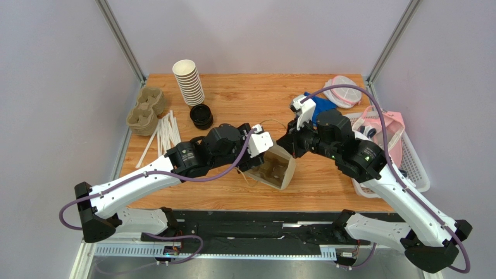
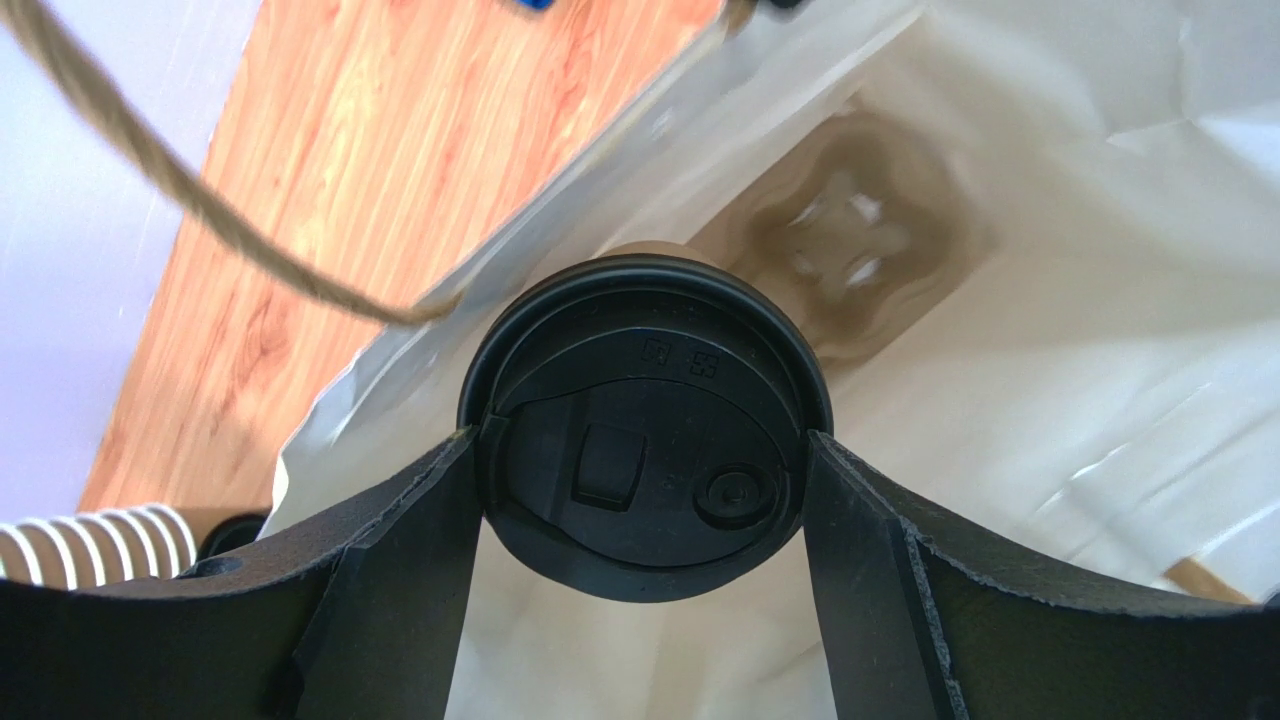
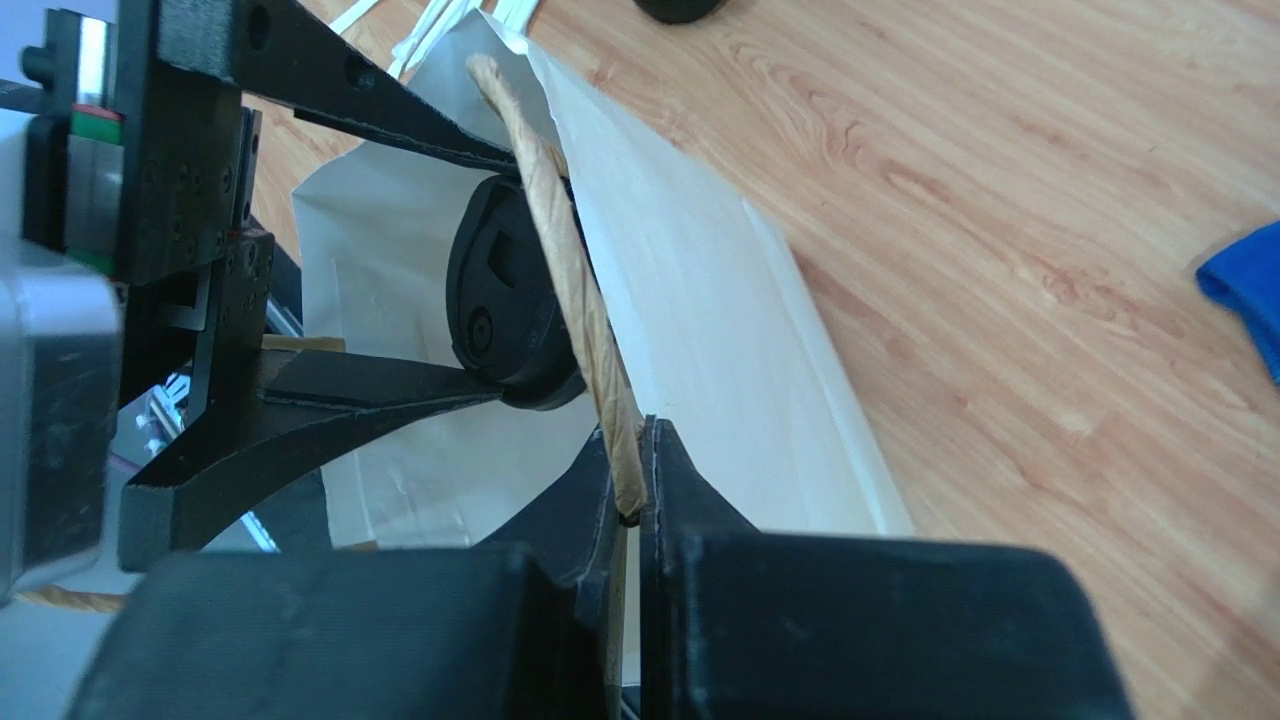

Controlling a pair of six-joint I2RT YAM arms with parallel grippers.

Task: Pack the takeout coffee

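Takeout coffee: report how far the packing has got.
Done: the takeout coffee is lidded, and a cup carrier lies in the bag. In hand: left claw holds the coffee at the bag's mouth; right claw pinches the bag handle. To do: lower it in and release.

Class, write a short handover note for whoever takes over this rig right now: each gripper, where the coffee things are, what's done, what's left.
Left gripper: closed on the lidded coffee cup, holding it in the mouth of the white paper bag.
Right gripper: shut on the bag's twisted paper handle, holding the bag open.
Done: cup lidded and at the bag.
To do: lower it into the cup carrier inside, release.
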